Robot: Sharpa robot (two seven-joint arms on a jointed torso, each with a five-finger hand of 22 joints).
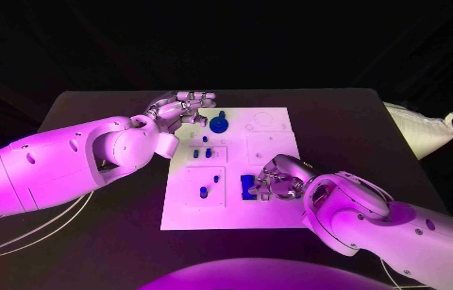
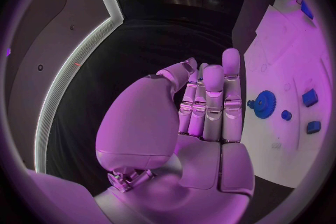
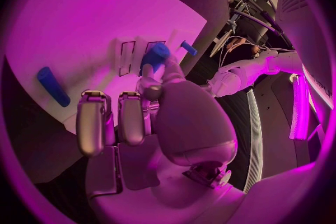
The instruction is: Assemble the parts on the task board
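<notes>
Black counter [image 1: 349, 133] carries the white task board [image 1: 273, 147] at its middle. Left hand [image 1: 179, 111] hovers at the board's far left corner, fingers straight and together, holding nothing, beside a blue gear [image 1: 219, 123]. Right hand [image 1: 279, 177] hovers beside a blue part [image 1: 248, 186] at the board's near right.
</notes>
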